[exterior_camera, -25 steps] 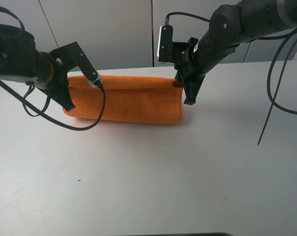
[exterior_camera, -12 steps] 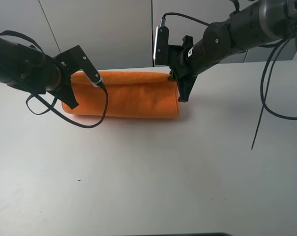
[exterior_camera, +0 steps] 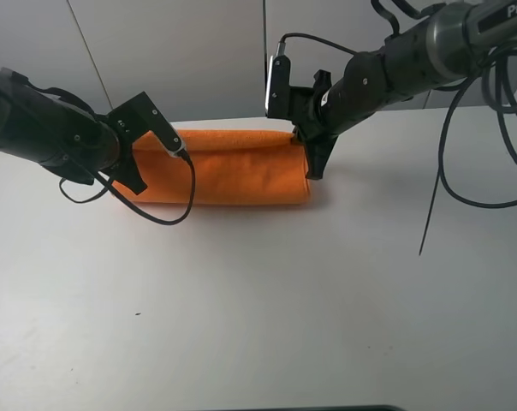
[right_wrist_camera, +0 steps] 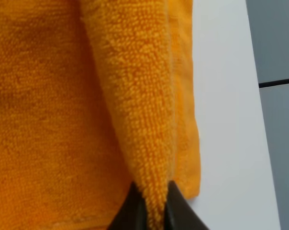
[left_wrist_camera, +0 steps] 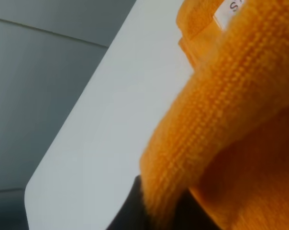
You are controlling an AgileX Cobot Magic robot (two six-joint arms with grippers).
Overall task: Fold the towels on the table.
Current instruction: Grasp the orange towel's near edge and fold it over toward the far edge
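Note:
The orange towel lies across the far side of the white table, doubled over into a long band. My left gripper is shut on the towel's left end. In the left wrist view, the pinched fold of the towel bulges over the dark fingertips, with a white label at the edge. My right gripper is shut on the towel's right end. The right wrist view shows a ridge of towel squeezed between two black fingertips.
Black cables hang from both arms; one loops in front of the towel and another dangles over the table at the right. A grey panelled wall stands behind the table's far edge.
Both grippers have carried the held towel edge toward the far side of the table. The top layer has rolled back with them, and the band now looks narrower.

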